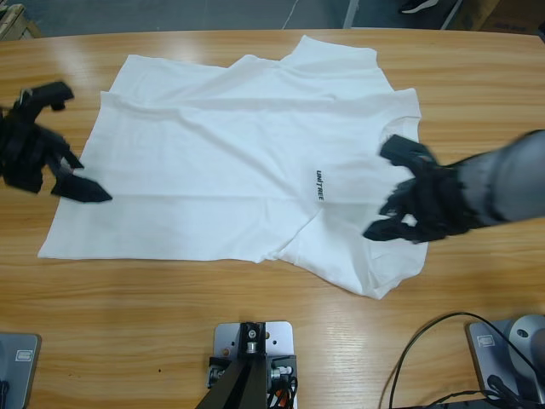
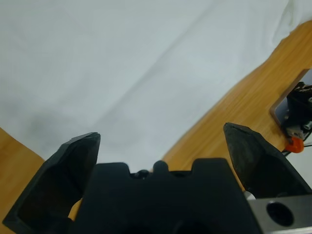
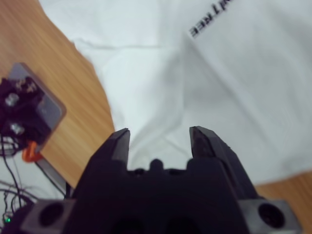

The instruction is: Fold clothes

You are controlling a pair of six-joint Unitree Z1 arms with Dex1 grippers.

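High view, left edge: I see my left gripper (image 1: 81, 175) at the T-shirt's left hem, low over the wooden bench (image 1: 255, 290), arm coming in from the left side.
Left fingers: spread wide apart, nothing between them; in the left wrist view the left gripper (image 2: 161, 141) looks onto white cloth with bare bench beside it.
T-shirt (image 1: 230, 162): white, lying spread across the middle of the bench, collar end toward the right, hem toward the left; mostly flat, with creases and one sleeve standing out along the far edge.
Lettering (image 1: 316, 185): small dark "UNITREE" print, right of the shirt's middle; it also shows in the right wrist view (image 3: 210, 19).
Right gripper (image 1: 400, 200): over the shirt's right part, near the collar, arm entering from the right edge.
Right fingers: moderately apart, empty; the right wrist view shows them (image 3: 117, 144) above wrinkled white cloth (image 3: 234, 97), not clamped on it as far as I can tell.
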